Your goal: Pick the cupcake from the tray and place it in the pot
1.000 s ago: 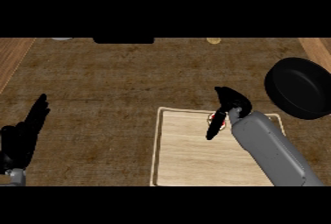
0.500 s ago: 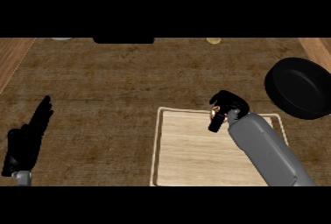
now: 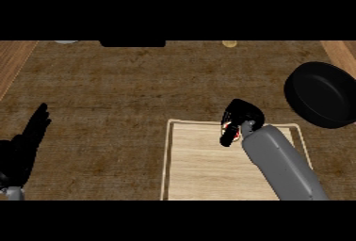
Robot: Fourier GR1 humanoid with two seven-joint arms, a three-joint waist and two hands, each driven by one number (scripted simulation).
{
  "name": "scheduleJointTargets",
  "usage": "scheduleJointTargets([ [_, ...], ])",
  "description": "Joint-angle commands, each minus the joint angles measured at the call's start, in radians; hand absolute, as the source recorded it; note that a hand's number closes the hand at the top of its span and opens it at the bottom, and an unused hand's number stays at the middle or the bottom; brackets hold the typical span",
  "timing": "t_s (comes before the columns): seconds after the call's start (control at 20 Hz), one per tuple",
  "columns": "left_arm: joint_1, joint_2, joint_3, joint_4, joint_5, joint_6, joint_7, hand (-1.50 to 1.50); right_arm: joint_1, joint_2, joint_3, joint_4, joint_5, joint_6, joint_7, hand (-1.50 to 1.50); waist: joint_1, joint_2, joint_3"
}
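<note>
One risk is that the cupcake (image 3: 237, 133), mostly hidden inside the curled fingers of the right hand (image 3: 241, 116) at the far edge of the tray (image 3: 167, 162), slips out or strikes the rim while travelling to the pot (image 3: 324, 94), well apart at the right.

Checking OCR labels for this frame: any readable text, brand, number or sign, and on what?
None. No text, label or number shows on the tray, the pot or the counter. The cupcake is mostly hidden by the right hand; nothing reads on its visible part.
</note>
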Motion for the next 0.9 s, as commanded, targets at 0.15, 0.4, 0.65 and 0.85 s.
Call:
scheduleJointTargets([
  [0.15, -0.034, -0.048, -0.016, 0.011, -0.034, 0.011, 0.018, 0.00, -0.066, -0.050, -0.047, 0.037, 0.078, -0.028, -0.165, 1.50, 0.001, 0.002, 0.001],
  [0.4, -0.070, -0.062, 0.000, 0.097, -0.055, 0.021, -0.025, 0.00, -0.119, -0.091, -0.079, 0.001, 0.123, -0.038, -0.201, 1.50, -0.005, 0.001, 0.000],
  [0.65, -0.035, -0.039, 0.015, 0.057, -0.043, -0.006, -0.030, 0.00, -0.108, -0.099, 0.003, -0.071, 0.309, -0.200, -0.144, 1.50, -0.004, 0.000, 0.000],
  [0.85, 0.034, -0.036, 0.019, 0.036, -0.041, -0.015, -0.059, 0.00, -0.165, -0.189, -0.012, -0.235, 0.398, -0.194, -0.020, 1.50, -0.015, -0.011, -0.001],
])
